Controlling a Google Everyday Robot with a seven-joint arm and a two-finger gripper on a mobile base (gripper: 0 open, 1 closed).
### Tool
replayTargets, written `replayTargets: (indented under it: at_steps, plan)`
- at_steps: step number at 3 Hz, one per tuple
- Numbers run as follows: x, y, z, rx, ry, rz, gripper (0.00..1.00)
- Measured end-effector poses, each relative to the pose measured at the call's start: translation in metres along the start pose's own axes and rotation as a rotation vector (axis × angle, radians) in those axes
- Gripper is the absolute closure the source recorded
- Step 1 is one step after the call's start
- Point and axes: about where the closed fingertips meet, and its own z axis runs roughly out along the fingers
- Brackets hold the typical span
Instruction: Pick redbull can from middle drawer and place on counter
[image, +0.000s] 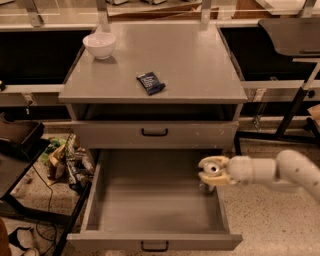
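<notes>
The middle drawer (150, 210) is pulled wide open at the bottom of the grey cabinet. My gripper (212, 171) reaches in from the right, above the drawer's right rear corner. It is shut on the redbull can (214, 168), whose shiny silver lower part shows below the cream fingers (206, 162). The can is held upright, lifted off the drawer floor, with most of its sides hidden by the fingers. The counter (175, 55) is the broad grey top of the cabinet, higher up and further back.
A white bowl (99, 45) stands at the counter's back left and a dark blue flat packet (151, 82) lies near its front middle. A closed drawer front (154, 134) sits above the open drawer. Clutter (60, 160) lies on the floor to the left; a dark table (295, 35) stands to the right.
</notes>
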Motion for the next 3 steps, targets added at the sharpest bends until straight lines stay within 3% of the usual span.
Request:
replayTargets:
  at_steps: [1, 2, 3]
  plan:
    - [-0.101, 0.002, -0.067, -0.025, 0.013, -0.022, 1.0]
    - [-0.197, -0.01, -0.102, -0.062, 0.017, -0.04, 1.0]
    - [-0.283, -0.03, -0.106, -0.089, -0.018, -0.046, 1.0]
